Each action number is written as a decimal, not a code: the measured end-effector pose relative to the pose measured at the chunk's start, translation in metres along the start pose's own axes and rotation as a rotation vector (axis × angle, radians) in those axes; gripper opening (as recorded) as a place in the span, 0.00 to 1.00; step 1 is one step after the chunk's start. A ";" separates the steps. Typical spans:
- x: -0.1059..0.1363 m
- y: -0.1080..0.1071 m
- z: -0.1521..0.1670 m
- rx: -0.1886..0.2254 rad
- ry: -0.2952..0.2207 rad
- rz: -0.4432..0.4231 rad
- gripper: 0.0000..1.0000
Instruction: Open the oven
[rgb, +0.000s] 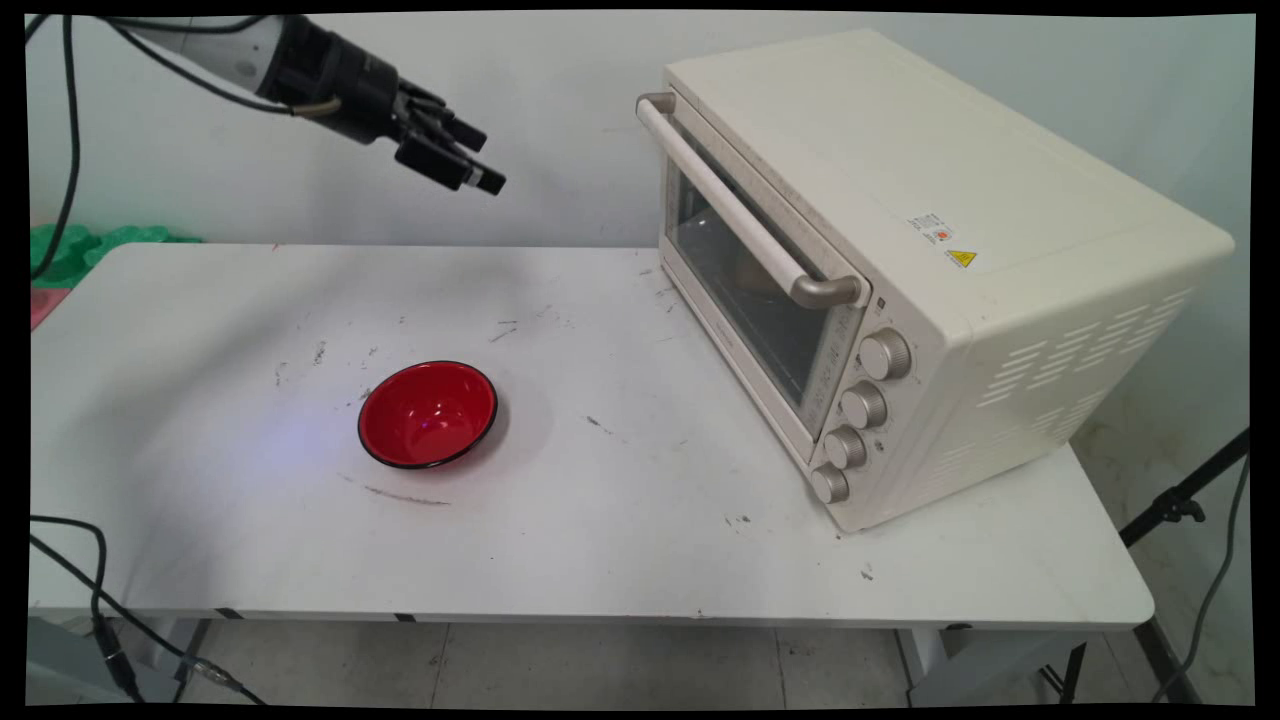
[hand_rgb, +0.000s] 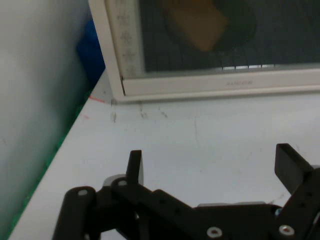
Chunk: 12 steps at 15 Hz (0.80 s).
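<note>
Jaws wide apart, holding nothing; gripper (rgb: 478, 172) hangs high over the desk's (rgb: 620, 540) far edge, pointed at the toaster oven (rgb: 930, 270). Oven door shut, well apart ahead. Red bowl (rgb: 428, 414) well below, on open desk with bare surface all round it.

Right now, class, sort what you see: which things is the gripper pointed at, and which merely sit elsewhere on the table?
Gripper faces: toaster oven, door shut; gripper open, raised.
Lying apart: red bowl, empty; white table.
</note>
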 end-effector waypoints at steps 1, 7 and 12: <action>0.005 0.002 0.000 0.003 0.003 0.002 1.00; 0.039 0.015 0.000 0.015 0.031 0.024 1.00; 0.072 0.028 0.011 0.016 0.055 0.047 1.00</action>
